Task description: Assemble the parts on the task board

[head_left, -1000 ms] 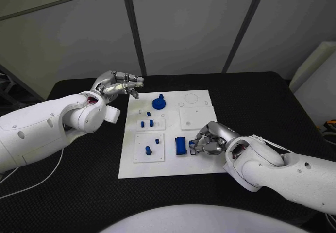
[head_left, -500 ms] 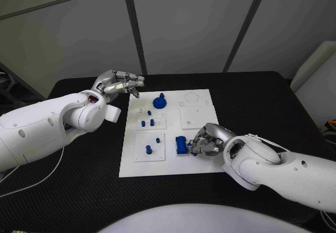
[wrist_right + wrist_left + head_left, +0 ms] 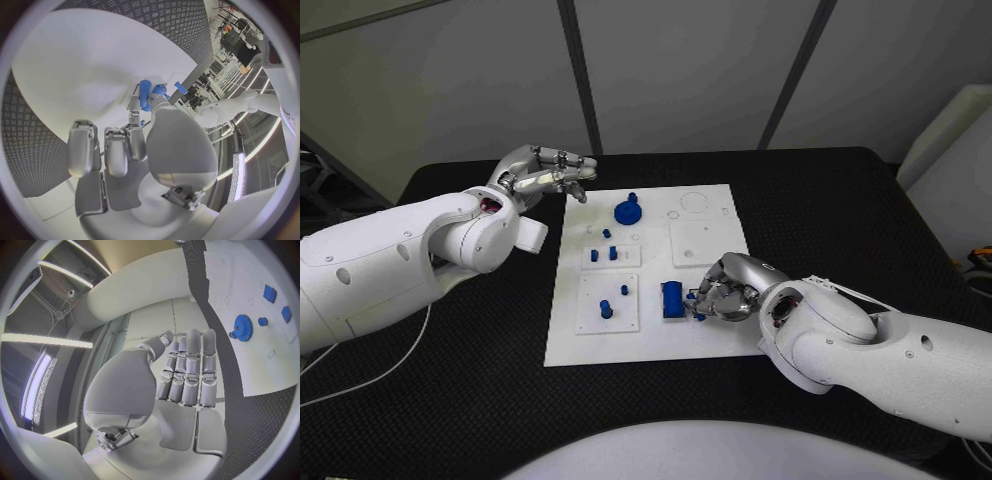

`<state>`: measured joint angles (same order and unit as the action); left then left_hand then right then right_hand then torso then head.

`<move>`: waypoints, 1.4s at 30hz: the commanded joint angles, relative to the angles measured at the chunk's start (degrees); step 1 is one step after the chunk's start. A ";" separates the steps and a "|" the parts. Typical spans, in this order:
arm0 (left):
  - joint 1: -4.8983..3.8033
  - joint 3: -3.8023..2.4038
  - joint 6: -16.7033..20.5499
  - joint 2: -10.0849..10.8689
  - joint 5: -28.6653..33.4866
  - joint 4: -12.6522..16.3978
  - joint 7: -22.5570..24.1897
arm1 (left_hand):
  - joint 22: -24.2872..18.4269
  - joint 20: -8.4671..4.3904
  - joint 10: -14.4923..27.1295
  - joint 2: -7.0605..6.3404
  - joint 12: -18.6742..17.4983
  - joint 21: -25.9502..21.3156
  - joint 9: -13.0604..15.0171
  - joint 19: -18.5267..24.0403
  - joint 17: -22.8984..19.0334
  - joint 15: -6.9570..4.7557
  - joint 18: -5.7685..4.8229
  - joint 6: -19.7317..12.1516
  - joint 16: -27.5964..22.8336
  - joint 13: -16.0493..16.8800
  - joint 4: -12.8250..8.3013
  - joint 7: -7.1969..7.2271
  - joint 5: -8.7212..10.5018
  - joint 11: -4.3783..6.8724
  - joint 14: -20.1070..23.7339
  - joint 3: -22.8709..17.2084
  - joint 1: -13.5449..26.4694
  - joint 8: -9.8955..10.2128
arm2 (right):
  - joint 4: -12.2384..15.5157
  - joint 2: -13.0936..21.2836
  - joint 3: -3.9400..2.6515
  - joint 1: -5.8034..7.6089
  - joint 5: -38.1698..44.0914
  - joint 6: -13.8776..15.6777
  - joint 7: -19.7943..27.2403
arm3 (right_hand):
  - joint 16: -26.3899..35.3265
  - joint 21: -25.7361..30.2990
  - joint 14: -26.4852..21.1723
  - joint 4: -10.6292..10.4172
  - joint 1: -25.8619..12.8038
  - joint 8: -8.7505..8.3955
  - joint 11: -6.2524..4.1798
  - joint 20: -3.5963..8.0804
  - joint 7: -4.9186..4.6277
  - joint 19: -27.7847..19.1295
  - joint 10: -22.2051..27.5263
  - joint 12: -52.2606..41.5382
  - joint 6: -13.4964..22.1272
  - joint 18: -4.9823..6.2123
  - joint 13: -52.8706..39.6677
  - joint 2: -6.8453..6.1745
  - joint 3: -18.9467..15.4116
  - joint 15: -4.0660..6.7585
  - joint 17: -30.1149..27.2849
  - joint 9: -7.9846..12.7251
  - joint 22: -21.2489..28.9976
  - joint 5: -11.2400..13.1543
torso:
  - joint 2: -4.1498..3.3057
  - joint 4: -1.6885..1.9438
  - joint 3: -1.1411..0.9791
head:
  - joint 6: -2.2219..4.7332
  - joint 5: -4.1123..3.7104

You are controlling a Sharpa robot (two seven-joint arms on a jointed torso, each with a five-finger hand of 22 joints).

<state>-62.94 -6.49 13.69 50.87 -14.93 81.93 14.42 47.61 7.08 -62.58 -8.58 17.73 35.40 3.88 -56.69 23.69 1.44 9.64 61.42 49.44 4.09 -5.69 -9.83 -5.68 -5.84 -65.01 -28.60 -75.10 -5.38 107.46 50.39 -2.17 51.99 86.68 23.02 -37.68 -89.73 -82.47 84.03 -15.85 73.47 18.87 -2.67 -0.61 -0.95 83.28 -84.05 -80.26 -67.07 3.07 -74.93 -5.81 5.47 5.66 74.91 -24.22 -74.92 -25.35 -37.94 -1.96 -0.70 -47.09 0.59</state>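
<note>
The white task board [image 3: 711,335] lies mid-table. On it stand a blue gear [image 3: 629,211], several small blue pegs [image 3: 606,308] and a blue block [image 3: 672,298]. My right hand [image 3: 728,288] hovers low over the board's near right part, just right of the block. Its thumb and a finger pinch a small blue part [image 3: 697,299], which the right wrist view shows at the fingertips [image 3: 145,95]. My left hand [image 3: 545,172] is raised beyond the board's far left corner, fingers straight and holding nothing. In the left wrist view the gear [image 3: 242,327] lies past the left hand [image 3: 187,370].
A square and a narrow oblong raised white plate sit on the board's left half and a blank one [image 3: 704,243] on its right. Black table [image 3: 834,210] surrounds the board. A white cable [image 3: 387,365] trails at the near left.
My right hand has edged slightly left toward the blue block, the small blue part still at its fingertips. The left hand has stayed put.
</note>
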 commanded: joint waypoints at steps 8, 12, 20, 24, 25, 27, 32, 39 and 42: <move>-0.08 -0.04 -0.89 -0.04 0.27 0.05 0.06 | -0.04 0.38 0.50 0.56 0.34 -0.28 -0.03 0.07 -0.09 0.15 0.77 -0.13 -0.39 0.04 0.00 0.04 0.08 -0.09 -0.18 0.41 -0.08 0.11 | 0.97 0.60 0.10 -0.08 4.13 3.48 -0.98 | -0.27 -0.48 5.97 -0.07 -0.09 0.41 -0.46 -0.03 0.28 0.46 -2.47 -0.39 -0.65 -0.59 -7.98 0.13 -0.14 0.43 15.09 -0.04 -5.15 0.05 | 0.00 0.00 -0.02 | -0.04 -0.17; -0.08 -0.04 -0.91 -0.06 0.27 0.05 0.05 | -0.04 0.38 0.50 0.56 0.34 -0.28 -0.03 0.07 -0.09 0.15 0.77 -0.13 -0.39 0.04 0.00 0.04 0.08 -0.09 -0.18 0.41 -0.08 0.11 | 0.96 0.88 0.09 -0.08 4.23 2.80 -1.18 | -0.27 -0.50 5.97 -0.08 -0.11 0.43 -0.47 -0.02 0.28 0.48 -2.48 -0.41 -0.65 -0.59 -8.00 0.12 -0.16 0.45 15.09 -0.06 -5.18 0.04 | 0.01 -0.02 0.02 | -0.07 -0.23; -0.08 -0.04 -0.95 -0.07 0.27 0.05 0.02 | -0.04 0.38 0.50 0.56 0.34 -0.28 -0.03 0.07 -0.09 0.15 0.77 -0.13 -0.39 0.04 0.00 0.04 0.08 -0.09 -0.18 0.41 -0.08 0.11 | 0.56 0.99 0.09 -0.07 4.18 1.25 -1.36 | -0.27 -0.42 5.97 -0.25 -0.75 0.68 -0.49 0.12 0.27 0.42 -2.47 -0.30 -0.51 -0.57 -7.96 -0.03 -0.50 0.53 15.09 -0.32 -5.07 0.65 | -0.02 0.09 0.03 | -0.10 -0.31; -0.08 -0.04 -0.96 -0.05 0.27 0.05 0.00 | -0.04 0.38 0.50 0.56 0.34 -0.28 -0.03 0.07 -0.09 0.15 0.77 -0.13 -0.39 0.04 0.00 0.04 0.08 -0.09 -0.18 0.41 -0.08 0.11 | 0.74 1.37 0.09 -0.07 3.80 1.96 0.13 | -0.27 -0.23 5.97 -0.16 -0.76 0.72 -0.48 0.14 0.28 0.25 -2.39 -0.10 -0.38 -0.50 -7.84 -0.20 -0.62 0.54 15.09 -0.39 -4.82 1.02 | -0.02 0.09 0.04 | -0.16 -0.37; -0.08 -0.04 -0.95 -0.05 0.27 0.05 0.00 | -0.04 0.38 0.50 0.56 0.34 -0.28 -0.03 0.07 -0.09 0.15 0.77 -0.13 -0.39 0.04 0.00 0.04 0.08 -0.09 -0.18 0.41 -0.08 0.11 | 0.78 1.59 0.09 -0.07 3.41 1.80 0.87 | -0.27 -0.02 5.97 0.03 -0.65 0.75 -0.44 0.15 0.27 0.07 -2.28 0.15 -0.18 -0.44 -7.68 -0.47 -0.76 0.54 15.09 -0.47 -4.55 1.61 | 0.00 0.11 0.06 | -0.15 -0.41; -0.08 -0.04 -0.95 -0.02 0.27 0.05 0.00 | -0.04 0.38 0.50 0.56 0.34 -0.28 -0.03 0.07 -0.09 0.15 0.77 -0.13 -0.39 0.04 0.00 0.04 0.08 -0.09 -0.18 0.41 -0.08 0.11 | 0.87 2.09 0.10 -0.07 2.37 1.10 2.63 | -0.27 0.50 5.97 0.67 -0.14 0.81 -0.25 0.10 0.08 -0.41 -1.85 1.07 0.39 -0.29 -7.09 -1.24 -1.22 0.45 15.09 -0.66 -3.90 4.58 | 0.03 0.07 0.09 | -0.11 -0.41; -0.08 -0.04 -1.09 -0.02 0.27 0.00 -0.05 | -0.04 0.38 0.50 0.56 0.34 -0.28 -0.03 0.07 -0.09 0.15 0.77 -0.13 -0.39 0.04 0.00 0.04 0.08 -0.09 -0.18 0.41 -0.08 0.11 | 0.97 2.91 0.11 -0.07 0.94 -0.47 5.30 | -0.27 1.46 5.97 1.82 0.95 0.93 0.14 -0.18 -0.41 -1.25 -1.03 2.76 1.20 -0.01 -6.04 -2.46 -2.32 0.09 15.09 -0.96 -2.74 10.61 | 0.02 -0.08 0.10 | -0.14 -0.42; -0.08 -0.04 -1.27 -0.12 0.27 -0.16 -0.01 | -0.04 0.38 0.55 0.56 0.37 -0.31 -0.04 0.08 -0.11 0.15 0.77 -0.15 -0.42 0.04 0.01 0.04 0.08 -0.10 -0.17 0.44 -0.08 0.11 | 0.11 2.88 0.15 -0.12 0.06 -1.04 7.37 | -0.27 1.92 5.97 2.43 1.68 1.07 0.37 -0.42 -0.70 -1.60 -0.60 3.64 1.63 0.12 -5.54 -2.59 -3.09 -0.15 15.09 -1.17 -2.26 14.16 | 0.05 -0.09 -0.07 | -0.13 -0.33; -0.08 -0.04 -1.29 -0.17 0.27 -0.20 0.02 | -0.04 0.38 0.55 0.56 0.37 -0.31 -0.04 0.08 -0.11 0.15 0.77 -0.15 -0.42 0.04 0.01 0.04 0.08 -0.10 -0.17 0.44 -0.08 0.11 | -0.41 2.51 0.16 -0.13 -0.01 -0.85 7.35 | -0.27 1.96 5.97 2.46 1.70 1.14 0.40 -0.46 -0.73 -1.61 -0.61 3.62 1.62 0.13 -5.57 -2.53 -3.28 -0.19 15.09 -1.23 -2.24 14.92 | 0.08 0.02 0.00 | -0.13 -0.42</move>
<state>-62.93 -6.49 13.14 50.76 -14.87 81.74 14.23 47.61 7.08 -62.35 -8.58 17.73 35.40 3.88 -56.69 23.63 1.44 9.64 61.42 49.23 4.08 -5.69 -9.83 -5.68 -6.07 -65.01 -28.60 -75.10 -5.38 107.15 53.03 -2.04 51.85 87.55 22.99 -32.43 -89.72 -80.69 83.93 -13.36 74.93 19.74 -2.67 -1.02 -1.72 81.99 -84.04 -76.97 -65.95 3.10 -74.93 -8.29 2.54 5.74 74.94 -25.38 -74.91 -10.62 -37.90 -2.01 -0.71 -47.24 0.23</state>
